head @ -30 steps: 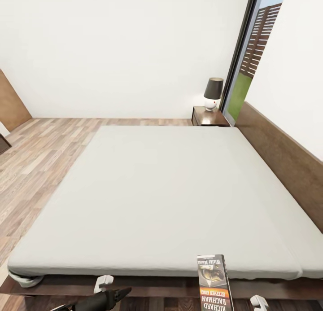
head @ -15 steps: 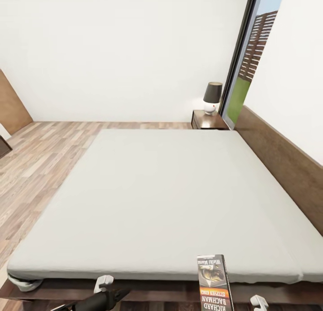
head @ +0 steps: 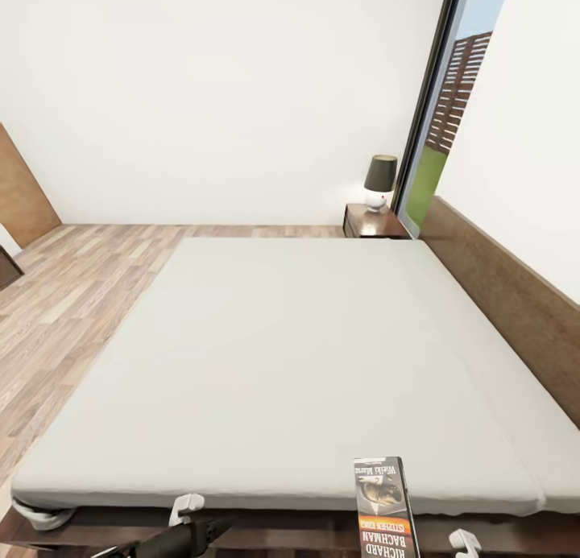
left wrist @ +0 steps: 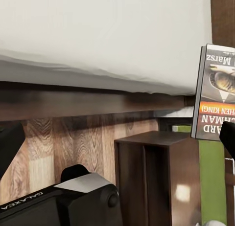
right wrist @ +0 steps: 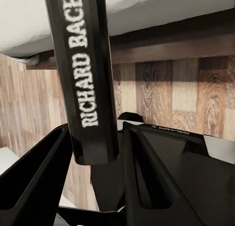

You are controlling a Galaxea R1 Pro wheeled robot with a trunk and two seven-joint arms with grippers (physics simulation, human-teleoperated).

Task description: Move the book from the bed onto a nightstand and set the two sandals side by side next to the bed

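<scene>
The book (head: 384, 507), dark with an orange band and "Richard Bachman" lettering, stands upright off the mattress at the near edge of the bed (head: 298, 349). My right gripper (right wrist: 95, 133) is shut on it, its black fingers (right wrist: 147, 172) clamping the spine (right wrist: 88, 74). My left gripper (head: 205, 531) hangs low in front of the dark bed frame (left wrist: 73, 101); it is open, with the fingers (left wrist: 10, 143) wide apart and nothing between them. A reddish-brown nightstand (head: 374, 221) stands at the bed's far corner. The sandals are out of view.
A dark-shaded lamp (head: 380, 178) sits on the nightstand beside the tall dark-framed window (head: 439, 107). The headboard (head: 507, 292) runs along the bed's right side. Wood-plank floor (head: 64, 292) lies to the left. My base (left wrist: 63, 201) is close to the bed frame.
The whole picture has slid slightly downward, so the camera has moved. The book stays held in the same place, and the left gripper keeps its pose.
</scene>
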